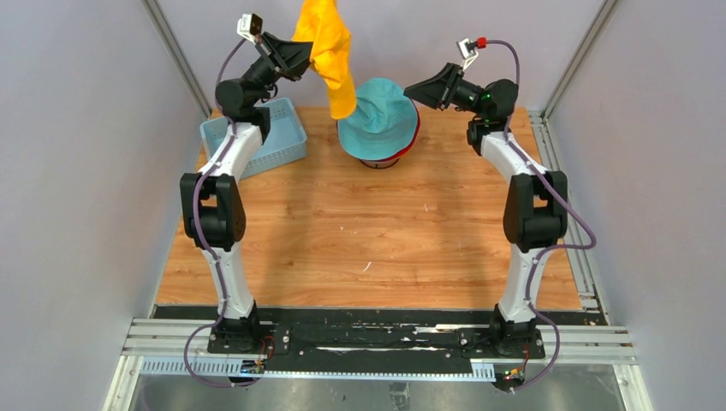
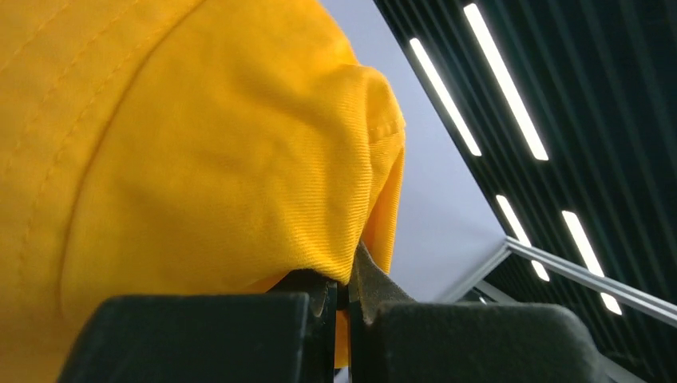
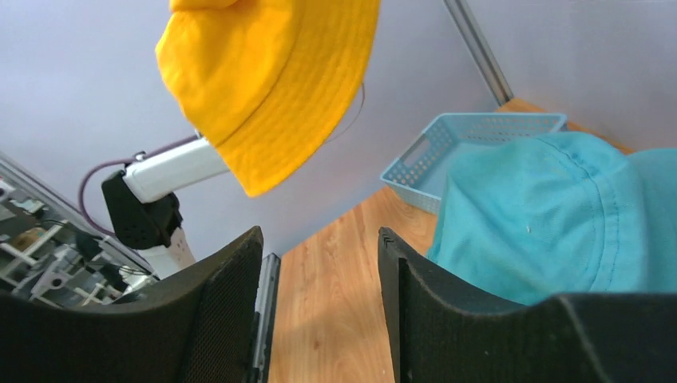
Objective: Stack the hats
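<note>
At the far end of the table (image 1: 360, 248), we hold the yellow hat (image 1: 330, 51) up in the air with our left gripper (image 1: 301, 56), its jaws pinched tight on a fold of the fabric. The wrist view shows the two fingers (image 2: 199, 335) almost meeting, with yellow cloth caught between them. The hat hangs limp and lengthwise, its lower end dipping in front of the left side of the teal hat (image 1: 381, 120). That teal hat sits crown up at the middle of the far edge, and a sliver of a red hat (image 1: 417, 130) peeks from under its brim on the right. Our right gripper (image 1: 409, 86) hovers just beside the teal crown on its right side, jaws standing apart with nothing between them; whether a finger touches the fabric we cannot tell. Left of the teal hat, beside our left arm (image 1: 214, 205), a light blue basket (image 1: 257, 137) rests on the wood.
</note>
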Controlling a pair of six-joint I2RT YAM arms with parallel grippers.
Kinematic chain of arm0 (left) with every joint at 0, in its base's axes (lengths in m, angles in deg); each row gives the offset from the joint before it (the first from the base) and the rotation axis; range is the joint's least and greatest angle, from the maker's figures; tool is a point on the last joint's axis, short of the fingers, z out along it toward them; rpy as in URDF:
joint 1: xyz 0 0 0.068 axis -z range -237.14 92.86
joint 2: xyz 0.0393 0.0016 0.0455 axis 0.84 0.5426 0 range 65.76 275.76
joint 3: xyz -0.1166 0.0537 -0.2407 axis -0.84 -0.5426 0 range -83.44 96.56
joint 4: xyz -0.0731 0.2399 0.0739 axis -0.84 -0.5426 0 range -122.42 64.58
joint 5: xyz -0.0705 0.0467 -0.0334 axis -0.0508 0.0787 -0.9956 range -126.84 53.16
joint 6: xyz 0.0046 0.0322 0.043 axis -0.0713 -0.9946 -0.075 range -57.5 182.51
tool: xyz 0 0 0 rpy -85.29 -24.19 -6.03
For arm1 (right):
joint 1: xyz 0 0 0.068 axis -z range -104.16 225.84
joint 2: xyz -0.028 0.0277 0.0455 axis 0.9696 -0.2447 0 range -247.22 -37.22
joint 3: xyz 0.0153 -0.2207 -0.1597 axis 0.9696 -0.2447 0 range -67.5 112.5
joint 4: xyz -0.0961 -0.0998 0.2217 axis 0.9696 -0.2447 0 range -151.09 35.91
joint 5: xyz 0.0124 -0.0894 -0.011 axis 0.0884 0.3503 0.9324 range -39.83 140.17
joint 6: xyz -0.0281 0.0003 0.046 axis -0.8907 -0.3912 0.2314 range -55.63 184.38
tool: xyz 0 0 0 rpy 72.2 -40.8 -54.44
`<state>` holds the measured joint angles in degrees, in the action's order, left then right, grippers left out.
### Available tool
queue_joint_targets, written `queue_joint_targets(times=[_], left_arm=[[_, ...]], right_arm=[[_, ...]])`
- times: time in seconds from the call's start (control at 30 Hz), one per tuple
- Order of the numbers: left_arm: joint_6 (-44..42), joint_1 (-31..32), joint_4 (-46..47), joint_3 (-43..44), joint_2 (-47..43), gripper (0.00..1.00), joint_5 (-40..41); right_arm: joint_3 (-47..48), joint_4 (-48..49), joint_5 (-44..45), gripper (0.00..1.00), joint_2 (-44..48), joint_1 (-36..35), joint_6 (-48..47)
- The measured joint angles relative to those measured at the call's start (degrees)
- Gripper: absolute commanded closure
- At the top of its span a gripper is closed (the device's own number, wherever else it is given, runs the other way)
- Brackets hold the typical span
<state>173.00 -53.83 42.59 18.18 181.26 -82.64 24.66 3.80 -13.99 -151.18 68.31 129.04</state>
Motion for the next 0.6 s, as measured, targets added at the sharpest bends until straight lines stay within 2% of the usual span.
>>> queue_joint_targets(times=[0.13,0.4,0.6], left_arm=[[5.46,2.82,5.62,-3.91,-2.36,1.0,-0.2],[8.66,7.5,12.68,-5.95,-4.59,1.0,1.81],[8.92,10.19,13.6,-9.6,-6.14,1.0,2.93]], right_arm=[[6.71,10.51,-0.13,0.45,-7.43,-0.28,11.96],[11.58,14.4,-0.13,0.44,-9.9,-2.67,19.45],[15.04,19.43,0.72,0.44,-11.08,-4.52,25.64]])
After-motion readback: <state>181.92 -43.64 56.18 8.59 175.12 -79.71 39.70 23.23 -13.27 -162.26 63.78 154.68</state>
